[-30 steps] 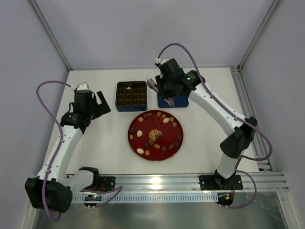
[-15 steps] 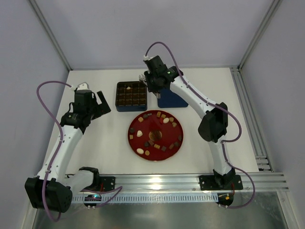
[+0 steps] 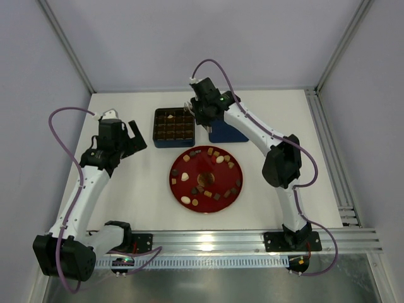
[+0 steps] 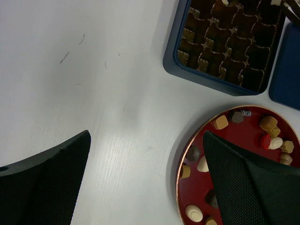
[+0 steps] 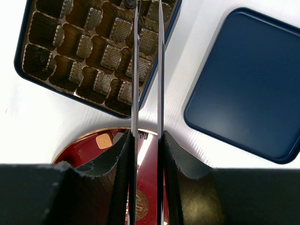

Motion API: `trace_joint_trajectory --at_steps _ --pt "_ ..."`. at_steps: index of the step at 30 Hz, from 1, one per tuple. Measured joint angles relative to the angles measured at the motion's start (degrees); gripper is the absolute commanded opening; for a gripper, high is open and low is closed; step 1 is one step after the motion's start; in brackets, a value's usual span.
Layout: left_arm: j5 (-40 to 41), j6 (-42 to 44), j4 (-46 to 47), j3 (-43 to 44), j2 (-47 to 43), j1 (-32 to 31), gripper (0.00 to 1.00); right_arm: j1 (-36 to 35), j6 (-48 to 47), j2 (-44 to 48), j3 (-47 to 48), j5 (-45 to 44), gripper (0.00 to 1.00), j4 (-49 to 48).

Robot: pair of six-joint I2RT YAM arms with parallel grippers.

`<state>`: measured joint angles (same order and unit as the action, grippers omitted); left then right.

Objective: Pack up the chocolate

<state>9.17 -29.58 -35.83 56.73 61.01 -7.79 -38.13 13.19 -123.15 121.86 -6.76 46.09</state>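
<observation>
Clearly little is packed yet: nearly all the chocolate (image 3: pixel 219 160) lies on the red plate (image 3: pixel 172 174). The left gripper (image 4: pixel 146 154) hangs spread wide over the table (image 3: pixel 139 183). Further back, the blue tin (image 3: pixel 155 126) is mostly empty cells, and the right gripper (image 5: pixel 146 154) pinches metal tweezers (image 5: pixel 135 70) above its right side.

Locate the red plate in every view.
Top external: red plate at table centre.
Left wrist: plate lower right, partly behind the left gripper.
Right wrist: plate at bottom edge, behind the tweezers.
Shared landmark: the blue grid tin, just beyond the plate.
</observation>
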Motion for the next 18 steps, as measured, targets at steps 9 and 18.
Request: trace_joint_trajectory --at_steps 9,18 --pt "0.0 0.0 0.0 0.0 0.2 0.0 1.00 0.0 0.0 0.0 -2.1 0.0 0.27 -1.1" --pt "0.0 0.0 0.0 0.0 0.4 0.0 1.00 0.0 0.0 0.0 -2.7 0.0 0.28 -1.5"
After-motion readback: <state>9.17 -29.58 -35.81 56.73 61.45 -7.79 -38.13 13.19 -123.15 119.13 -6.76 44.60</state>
